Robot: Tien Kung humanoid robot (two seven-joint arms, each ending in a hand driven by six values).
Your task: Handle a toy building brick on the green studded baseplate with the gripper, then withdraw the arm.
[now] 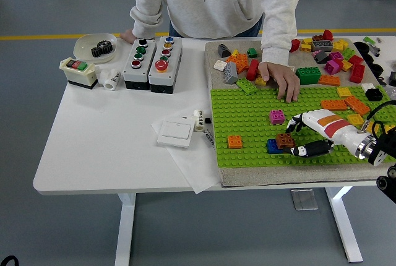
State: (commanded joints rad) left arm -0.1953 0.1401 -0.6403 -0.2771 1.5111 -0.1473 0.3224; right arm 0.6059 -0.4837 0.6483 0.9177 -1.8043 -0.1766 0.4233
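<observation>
Your right robot hand (296,136) lies low on the green baseplate (247,117), fingers bracketing the brown brick (285,141); whether they truly clamp it is hard to tell; the brick sits partly on top of a blue brick (273,146); wrist cut off at frame's right edge; a person's hand (279,78) presses the baseplate's far edge on the desk (111,136).

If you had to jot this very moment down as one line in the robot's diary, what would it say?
right hand: fingers around brown brick | brick: partly on top of blue brick | left arm: out of view | person's hand: resting on baseplate's far edge
</observation>
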